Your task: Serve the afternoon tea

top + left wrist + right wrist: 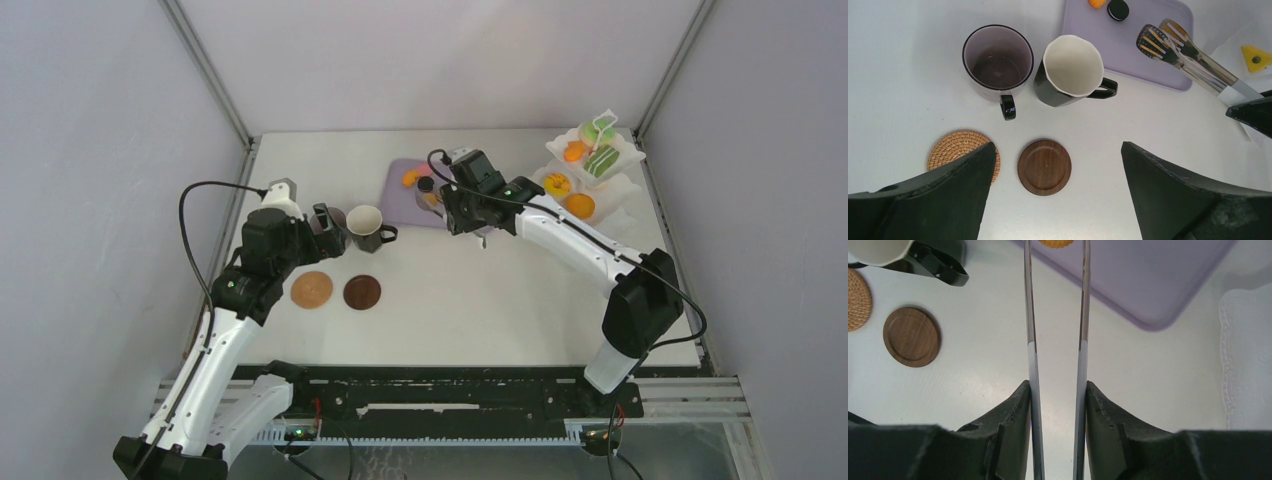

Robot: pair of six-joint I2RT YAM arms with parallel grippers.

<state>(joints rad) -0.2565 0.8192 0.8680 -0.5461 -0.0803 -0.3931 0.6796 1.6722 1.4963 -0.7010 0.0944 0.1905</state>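
The mauve mug [997, 62] and the dark mug with a white inside [1071, 67] stand upright side by side. Nearer lie a wicker coaster [955, 147] and a wooden coaster [1044, 166], both bare. My left gripper [1058, 145] hovers open above the coasters, holding nothing. My right gripper [1057, 385] is shut on the long tongs [1030, 315], whose arms reach over the lilac tray [1148, 280]. An orange treat [1054, 242] shows between the tong arms at the frame's top edge; whether they touch it I cannot tell. The white tiered stand [590, 165] carries several treats.
An orange treat [1096, 2] and a black macaron [1118, 9] lie on the lilac tray [1128, 45]. The stand's lacy white rim [1248, 355] sits just right of the tray. Grey walls and metal posts close in the table on three sides.
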